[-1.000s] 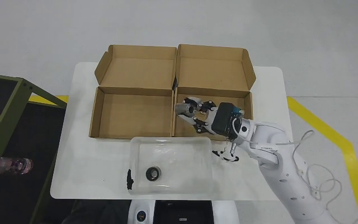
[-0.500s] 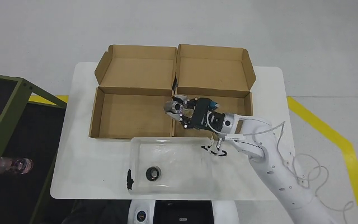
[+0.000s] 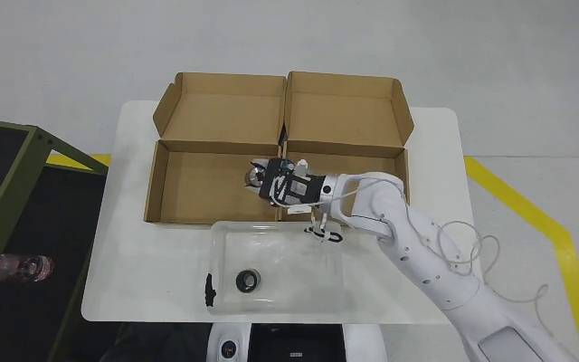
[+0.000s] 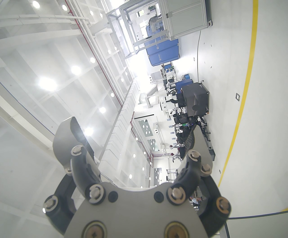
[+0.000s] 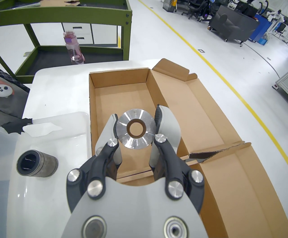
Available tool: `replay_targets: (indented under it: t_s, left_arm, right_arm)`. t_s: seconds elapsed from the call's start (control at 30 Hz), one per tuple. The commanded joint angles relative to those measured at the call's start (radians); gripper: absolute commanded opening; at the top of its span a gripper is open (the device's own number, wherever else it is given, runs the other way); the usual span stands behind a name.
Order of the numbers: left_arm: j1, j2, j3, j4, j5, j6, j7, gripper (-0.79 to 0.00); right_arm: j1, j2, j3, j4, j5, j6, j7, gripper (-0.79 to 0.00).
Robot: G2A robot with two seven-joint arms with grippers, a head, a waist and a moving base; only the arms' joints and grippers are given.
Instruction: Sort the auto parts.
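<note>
My right gripper (image 5: 136, 119) is shut on a shiny metal disc (image 5: 126, 139) with a round hole through its middle. In the top view the right gripper (image 3: 262, 176) hangs over the near-right part of the left cardboard box (image 3: 208, 185), whose floor is bare. The right cardboard box (image 3: 362, 161) lies beside it under the arm. A dark cylindrical bushing (image 5: 37, 163) lies in the clear plastic bin (image 3: 217, 237) near the table's front; from above the bushing (image 3: 246, 281) sits left of centre. My left gripper (image 4: 130, 128) is open, holds nothing, and points up into the room.
Both boxes have their lids folded back toward the far side of the white table (image 3: 127, 226). A black scrap (image 3: 210, 290) sticks to the bin's left wall. A green trolley (image 5: 67, 13) with a pink bottle (image 5: 73, 51) stands off the table's left end.
The right gripper has carried the disc leftward, from over the right box to over the left box. The bushing in the bin has stayed put.
</note>
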Motion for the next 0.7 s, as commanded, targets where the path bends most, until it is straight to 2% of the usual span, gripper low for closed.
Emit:
replay_targets:
  t_s: [0.0,0.67]
  left_arm:
    - [0.000,0.000,0.000,0.000,0.000,0.000,0.000,0.000]
    - [0.000,0.000,0.000,0.000,0.000,0.000,0.000,0.000]
  right_arm:
    - [0.029,-0.011,-0.025,0.028,0.003,0.006,0.018,-0.785]
    - [0.260,-0.137,-0.226,0.325,0.001,0.055,0.184,-0.785]
